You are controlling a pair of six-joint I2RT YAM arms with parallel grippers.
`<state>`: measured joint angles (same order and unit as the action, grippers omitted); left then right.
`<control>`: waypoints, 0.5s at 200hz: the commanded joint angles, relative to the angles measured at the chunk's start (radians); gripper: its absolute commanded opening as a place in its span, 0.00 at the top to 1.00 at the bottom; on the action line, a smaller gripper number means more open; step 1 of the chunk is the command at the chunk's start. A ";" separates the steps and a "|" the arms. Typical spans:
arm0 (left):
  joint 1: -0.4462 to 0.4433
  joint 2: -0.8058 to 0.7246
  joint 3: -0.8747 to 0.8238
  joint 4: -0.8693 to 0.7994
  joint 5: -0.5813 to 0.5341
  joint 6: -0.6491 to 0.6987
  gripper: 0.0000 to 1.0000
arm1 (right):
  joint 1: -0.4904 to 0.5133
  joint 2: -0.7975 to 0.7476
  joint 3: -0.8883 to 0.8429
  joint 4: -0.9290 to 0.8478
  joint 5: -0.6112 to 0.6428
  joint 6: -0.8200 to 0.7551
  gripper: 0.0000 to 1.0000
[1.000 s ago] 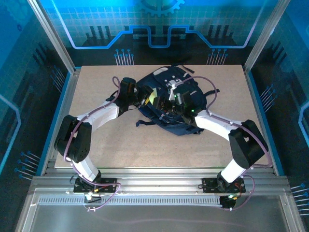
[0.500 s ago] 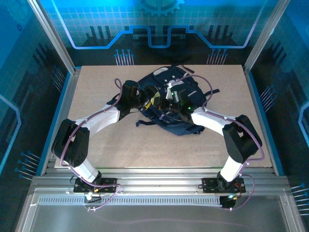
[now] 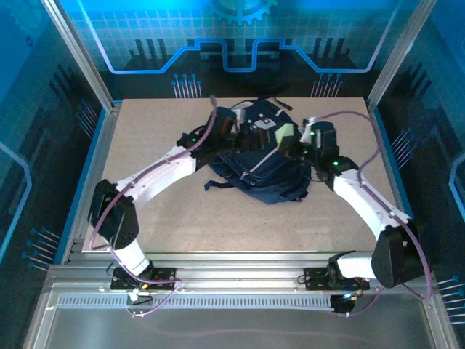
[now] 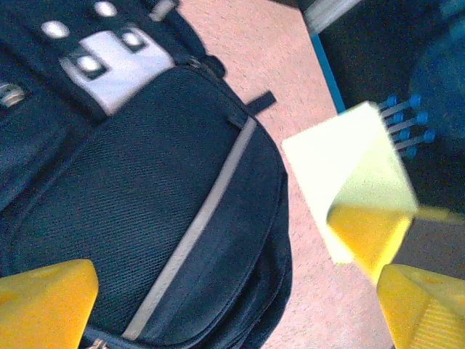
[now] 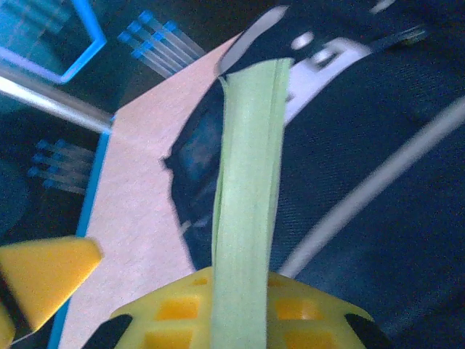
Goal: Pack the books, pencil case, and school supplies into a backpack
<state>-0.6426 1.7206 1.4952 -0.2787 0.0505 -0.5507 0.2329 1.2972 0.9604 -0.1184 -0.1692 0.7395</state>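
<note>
The dark navy backpack (image 3: 258, 163) lies flat in the middle of the table, its grey stripe (image 4: 196, 225) and white patch (image 4: 120, 69) facing up. My right gripper (image 3: 290, 142) is shut on the lime-green book (image 5: 247, 189), which stands edge-on above the backpack's right side; the book (image 4: 341, 167) also shows from the left wrist. My left gripper (image 4: 232, 309) is open over the backpack's far left part, with nothing between its yellow fingertips (image 4: 43, 302). The pencil case and the school supplies are out of view.
The tan tabletop (image 3: 160, 211) lies bare around the backpack. Metal frame posts (image 3: 80, 65) and blue walls (image 3: 29, 145) close in the sides and back. A dark strap (image 3: 214, 184) trails from the backpack's near left.
My left gripper opened and moved to the right over the backpack. My right gripper shut on the lime-green book, and its arm swung out to the right with it.
</note>
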 commanded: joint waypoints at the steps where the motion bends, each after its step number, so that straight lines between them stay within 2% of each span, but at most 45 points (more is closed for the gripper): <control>1: -0.068 0.093 0.086 -0.155 -0.112 0.286 0.01 | -0.112 -0.032 -0.045 -0.125 -0.057 -0.041 1.00; 27: -0.125 0.213 0.211 -0.265 -0.205 0.411 0.01 | -0.227 -0.063 -0.072 -0.152 -0.109 -0.050 1.00; 53: -0.160 0.304 0.288 -0.322 -0.211 0.482 0.01 | -0.299 -0.098 -0.116 -0.177 -0.133 -0.059 1.00; 78: -0.182 0.371 0.329 -0.349 -0.272 0.520 0.11 | -0.356 -0.131 -0.153 -0.185 -0.177 -0.066 1.00; 100: -0.188 0.445 0.380 -0.374 -0.435 0.551 0.20 | -0.386 -0.158 -0.182 -0.191 -0.198 -0.071 1.00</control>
<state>-0.8227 2.0991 1.7981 -0.5827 -0.1993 -0.0788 -0.1192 1.1801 0.8085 -0.2855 -0.3073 0.6941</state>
